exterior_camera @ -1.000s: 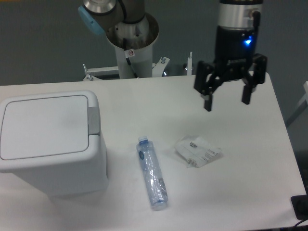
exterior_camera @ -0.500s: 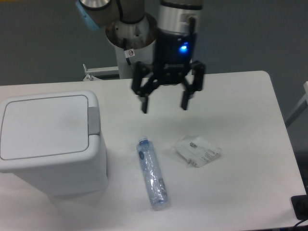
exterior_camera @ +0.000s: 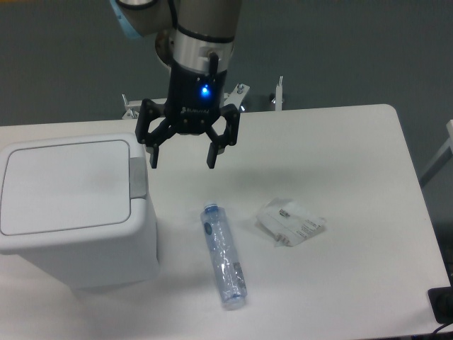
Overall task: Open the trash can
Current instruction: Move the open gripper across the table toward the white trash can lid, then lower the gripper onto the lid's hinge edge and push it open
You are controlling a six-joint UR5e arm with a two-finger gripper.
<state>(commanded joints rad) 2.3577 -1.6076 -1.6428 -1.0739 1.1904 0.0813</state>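
trash can [exterior_camera: 74, 205] sits at the left edge of the worktop [exterior_camera: 354, 184], lid [exterior_camera: 65, 184] flat and closed, grey push tab [exterior_camera: 138, 177] on its right side facing the middle of the worktop

pincer [exterior_camera: 182, 161] hangs above the worktop just right of the can, close to the tab but not touching it; left fingertip is just beside the tab's upper corner. Fingers spread wide, pointing down, nothing held. Blue light lit on the pincer body

crushed clear plastic bottle [exterior_camera: 224, 256] with a blue label lies on its side in front of the pincer, between the can and a small white packet [exterior_camera: 291, 222]; bottle is apart from both. Packet has dark print on it, too small to read. Bottle label text unreadable too. Small marking under the blue light on the pincer body, can't make it out

arm's white base column [exterior_camera: 185, 53] stands behind the worktop's far edge

dark object at the bottom right corner, cut off by the frame, can't identify
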